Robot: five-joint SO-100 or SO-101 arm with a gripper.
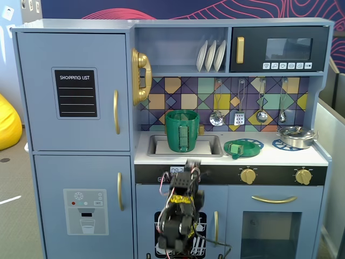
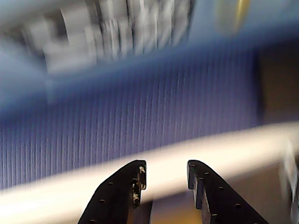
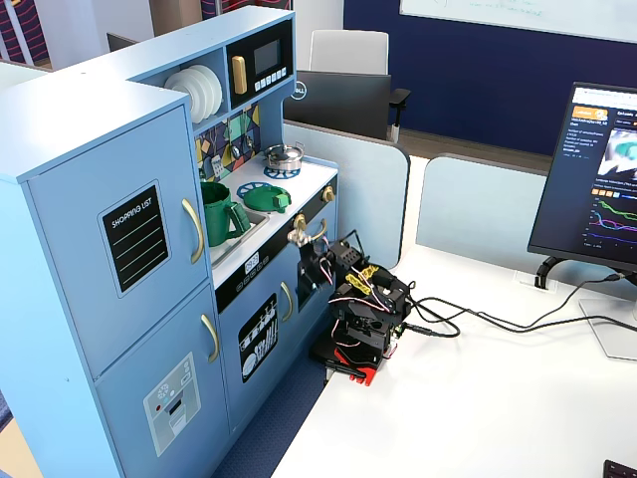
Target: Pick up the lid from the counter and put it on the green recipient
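Note:
The green lid lies on the white counter over a blue burner ring, right of the sink; it also shows in the other fixed view. The green recipient stands upright in the sink, strap handle to the front, open on top; it shows in the other fixed view too. My gripper is low in front of the kitchen, at the black control strip below the counter edge, left of and below the lid. In the blurred wrist view the gripper is open with nothing between its jaws; lid and recipient are out of that view.
A silver pot sits on the right burner. Gold knobs stick out of the front panel beside the gripper. Utensils hang on the back wall. The arm's base stands on a white desk with cables.

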